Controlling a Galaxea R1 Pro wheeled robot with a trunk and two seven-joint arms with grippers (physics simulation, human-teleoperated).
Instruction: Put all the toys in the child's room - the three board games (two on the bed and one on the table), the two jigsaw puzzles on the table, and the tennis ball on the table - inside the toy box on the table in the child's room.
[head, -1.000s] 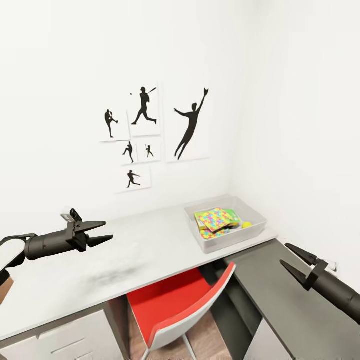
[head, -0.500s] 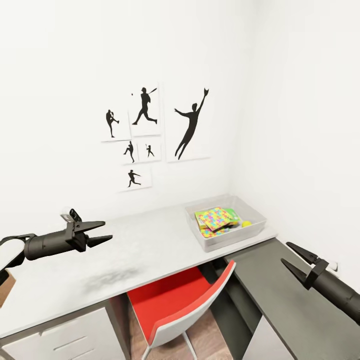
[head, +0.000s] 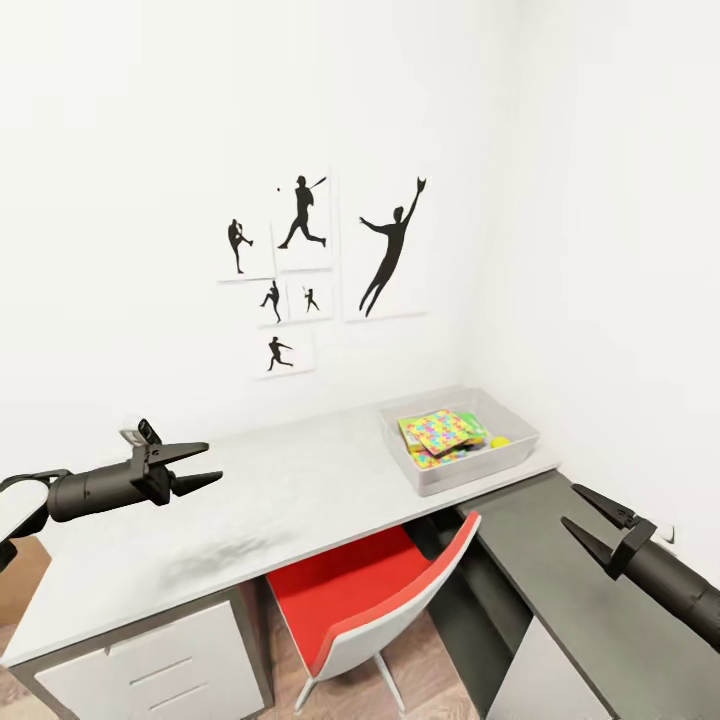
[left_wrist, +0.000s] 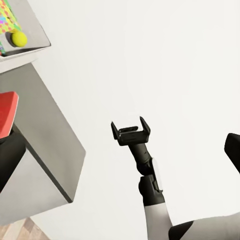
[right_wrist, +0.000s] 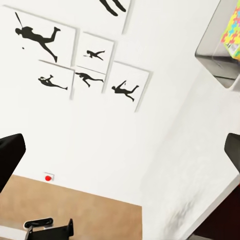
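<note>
Head view: the toy box (head: 520, 452) sits at the far end of the table (head: 290, 500), against the side wall; a jigsaw puzzle (head: 438, 432) lies on top inside it, the tennis ball (head: 499, 441) beside that.
Head view, arms: left gripper (head: 196, 464) hangs over the table well apart from the toy box, jaws spread, holding nothing; right gripper (head: 590, 517) hovers over the dark grey cabinet (head: 575, 590) near the toy box, likewise released and bare.
Head view, room: the red chair (head: 375, 600) is tucked under the table edge.
Left wrist view: tennis ball (left_wrist: 19, 38) in the toy box corner (left_wrist: 35, 35); right gripper (left_wrist: 131, 131) beyond it, fingers apart.
Right wrist view: toy box wall (right_wrist: 220, 60), jigsaw puzzle (right_wrist: 234, 27) above it, silhouette pictures (right_wrist: 80, 62) on the wall.
Step (my guess): both hands are free, so likely turning away toward the bed; swing wide of the chair and cabinet edge.
</note>
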